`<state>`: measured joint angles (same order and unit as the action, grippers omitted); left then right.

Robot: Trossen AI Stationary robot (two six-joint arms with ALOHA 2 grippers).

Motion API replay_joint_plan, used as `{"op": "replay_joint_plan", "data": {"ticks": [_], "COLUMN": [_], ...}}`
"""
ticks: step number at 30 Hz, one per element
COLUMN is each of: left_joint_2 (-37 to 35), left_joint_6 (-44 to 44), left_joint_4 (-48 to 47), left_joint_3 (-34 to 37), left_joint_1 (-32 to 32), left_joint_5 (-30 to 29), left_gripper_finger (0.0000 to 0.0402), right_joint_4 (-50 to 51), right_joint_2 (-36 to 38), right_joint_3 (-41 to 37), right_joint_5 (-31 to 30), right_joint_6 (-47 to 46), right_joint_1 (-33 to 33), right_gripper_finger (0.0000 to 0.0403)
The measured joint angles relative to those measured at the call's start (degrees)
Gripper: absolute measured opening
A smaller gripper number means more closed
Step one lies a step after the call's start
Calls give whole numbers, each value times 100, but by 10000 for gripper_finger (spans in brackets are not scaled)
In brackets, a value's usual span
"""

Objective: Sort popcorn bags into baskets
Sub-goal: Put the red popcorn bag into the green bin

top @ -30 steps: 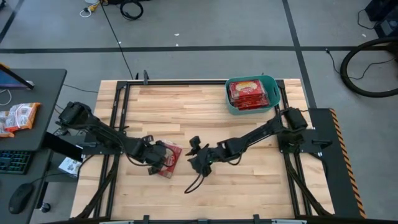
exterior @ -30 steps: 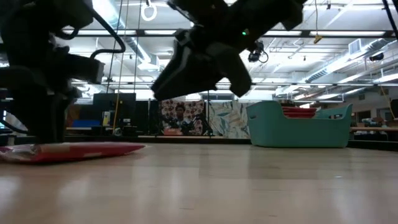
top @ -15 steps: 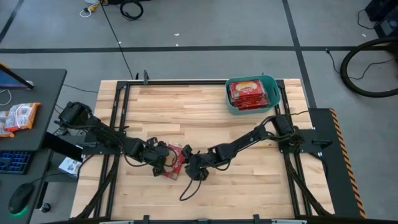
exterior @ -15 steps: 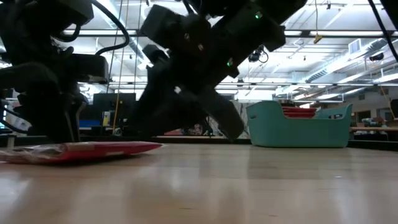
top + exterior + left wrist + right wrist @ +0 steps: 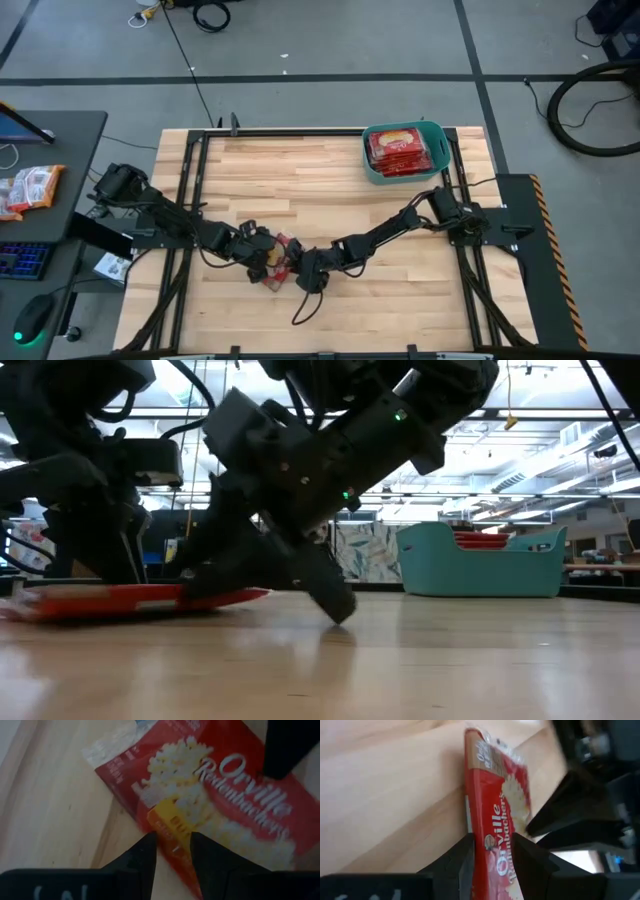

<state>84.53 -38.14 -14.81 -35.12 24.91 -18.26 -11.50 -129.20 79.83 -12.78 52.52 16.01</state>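
Observation:
One red popcorn bag (image 5: pixel 279 250) sits near the table's near-middle, between both grippers; in the low view the popcorn bag (image 5: pixel 120 598) shows as a flat red strip just above the wood. My left gripper (image 5: pixel 264 262) is at its left side and my right gripper (image 5: pixel 297 268) at its right side, each part open. The teal basket (image 5: pixel 370 168) stands at the far right of the table, with several red packets (image 5: pixel 400 150) lying in it. The basket (image 5: pixel 480 565) also shows in the low view. My left gripper (image 5: pixel 173 855) has its two fingers part open over the bag's edge (image 5: pixel 172 832), coming in low from the table's left. The bag lies nearly flat beyond the fingers. My right gripper (image 5: pixel 492 855) has its two fingers part open at the opposite edge (image 5: pixel 492 837), slanting down from the table's right. One fingertip (image 5: pixel 338 608) reaches down to the table top.
A dark cable (image 5: pixel 305 305) trails over the wood near the right gripper. An orange-and-white snack bag (image 5: pixel 30 187) lies on the side desk off the table's left, beside a keyboard and mouse. Bare wood stretches between the grippers and the basket.
My right gripper has moved toward the table's left and down, from beside the bag until its part-open fingers are at the bag's right edge. My left gripper has stayed part open and shifted slightly right with the bag.

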Motion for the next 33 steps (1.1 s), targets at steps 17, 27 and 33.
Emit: {"op": "replay_joint_plan", "data": {"ticks": [17, 27, 33], "left_joint_2": [0, -66, -66], "left_joint_6": [87, 281, 283], "left_joint_4": [163, -677, -953], "left_joint_3": [-2, -599, -881], "left_joint_1": [0, -7, 7], "left_joint_5": [-16, 329, 345], "left_gripper_finger": [126, 126, 126], "right_joint_4": [27, 834, 1106], "right_joint_2": [-58, 398, 781], "right_joint_3": [-9, -76, -43], "right_joint_5": [-42, -481, -485], "right_joint_6": [-520, -520, -619], "right_joint_1": [-116, -109, -114], "right_gripper_finger": [9, 5, 3]}}
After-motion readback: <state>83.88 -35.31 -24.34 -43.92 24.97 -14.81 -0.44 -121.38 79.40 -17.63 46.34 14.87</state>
